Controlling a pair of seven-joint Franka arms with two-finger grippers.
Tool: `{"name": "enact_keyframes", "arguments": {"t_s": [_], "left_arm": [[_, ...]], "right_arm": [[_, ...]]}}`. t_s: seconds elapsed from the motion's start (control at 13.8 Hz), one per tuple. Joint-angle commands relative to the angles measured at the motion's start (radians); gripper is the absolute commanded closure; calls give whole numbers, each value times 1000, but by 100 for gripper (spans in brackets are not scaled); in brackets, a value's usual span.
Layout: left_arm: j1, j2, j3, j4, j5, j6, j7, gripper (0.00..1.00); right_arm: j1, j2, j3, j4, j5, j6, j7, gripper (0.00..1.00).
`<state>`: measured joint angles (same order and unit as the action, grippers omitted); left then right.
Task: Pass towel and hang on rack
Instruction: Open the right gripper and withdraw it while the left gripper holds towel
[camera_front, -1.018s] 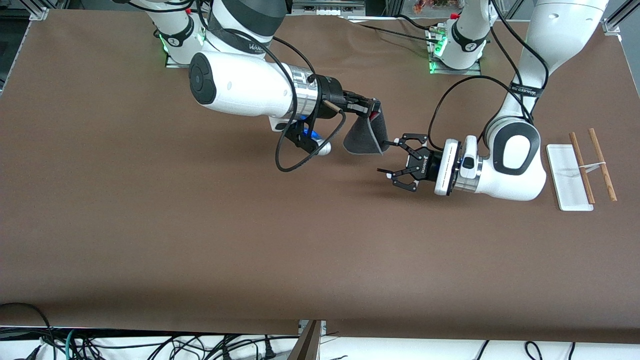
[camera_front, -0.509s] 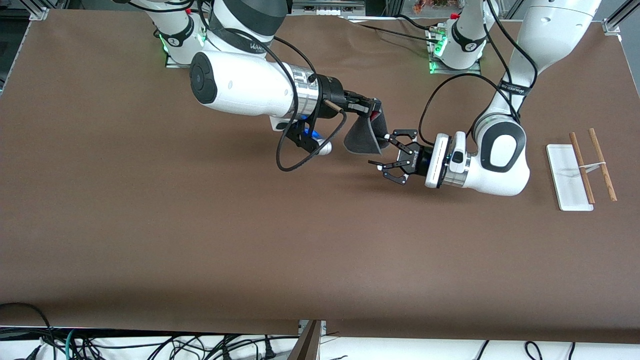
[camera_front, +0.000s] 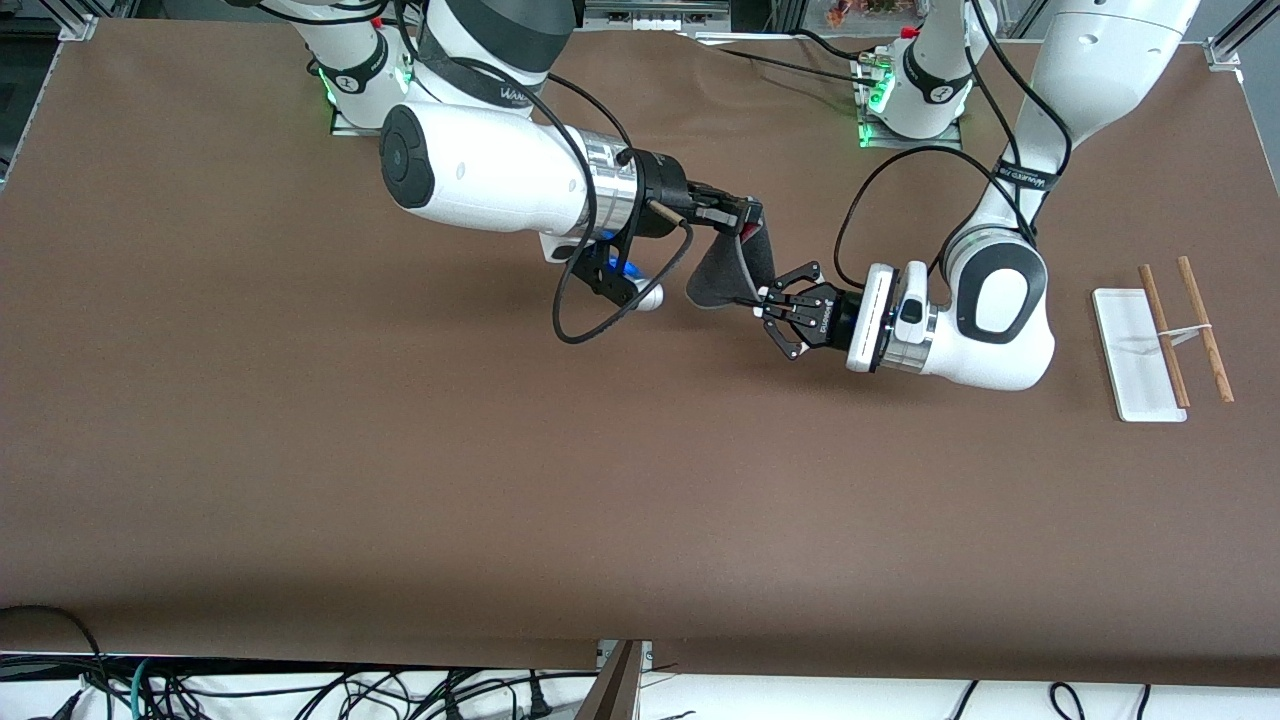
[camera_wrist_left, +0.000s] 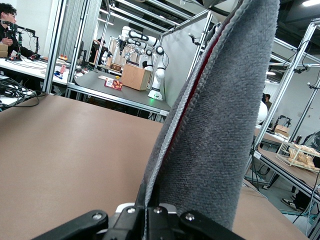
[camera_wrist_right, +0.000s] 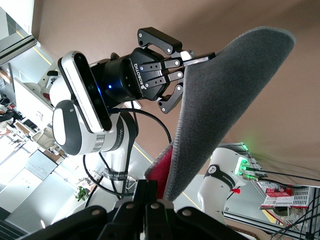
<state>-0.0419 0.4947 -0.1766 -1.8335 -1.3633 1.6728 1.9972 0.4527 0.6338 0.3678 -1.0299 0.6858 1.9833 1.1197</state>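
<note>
Front view: towel (camera_front: 728, 275) hangs pinched between right hand (camera_front: 742, 218) and left hand (camera_front: 762, 303)

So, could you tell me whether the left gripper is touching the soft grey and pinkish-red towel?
Touching. The left wrist view shows the left gripper shut on the towel's lower edge.

My work surface: wide table (camera_front: 300, 480) under brown covering, seam in covering at edge nearest front camera. Both my arm bases bolted along edge farthest from that camera. One thing lying directly on brown surface: rack (camera_front: 1160, 340), at my left arm's end of table. Its flat white rectangular base rests on covering; two thin light-brown wooden rods joined by white crosspiece. Rack stands well apart from table's middle.
</note>
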Motion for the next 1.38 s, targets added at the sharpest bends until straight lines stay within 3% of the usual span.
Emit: {"name": "enact_keyframes", "arguments": {"t_s": [0.0, 0.51, 0.58, 0.65, 0.87, 1.09, 1.31], "left_arm": [[-6, -18, -1, -26, -37, 31, 64, 100], [-4, -19, -1, -24, -39, 30, 63, 100], [-4, -19, -1, -24, -39, 30, 63, 100], [-4, -19, -1, -24, -39, 30, 63, 100], [-4, -18, -1, -21, -39, 30, 61, 100], [-4, -19, 0, -16, -36, 30, 54, 100], [2, -35, 11, 14, 10, 30, 20, 100]], "right_arm": [[6, 1, 0, 8, 0, 8, 15, 100], [6, 1, 0, 8, -2, 8, 15, 100], [6, 1, -1, 8, -2, 8, 15, 73], [4, 1, -3, 8, -3, 6, 14, 3], [-9, -2, -10, 8, -22, -4, 8, 0], [-20, -12, -78, 10, -35, -50, -6, 0], [-86, -23, -109, 8, -133, -199, -157, 0]]}}
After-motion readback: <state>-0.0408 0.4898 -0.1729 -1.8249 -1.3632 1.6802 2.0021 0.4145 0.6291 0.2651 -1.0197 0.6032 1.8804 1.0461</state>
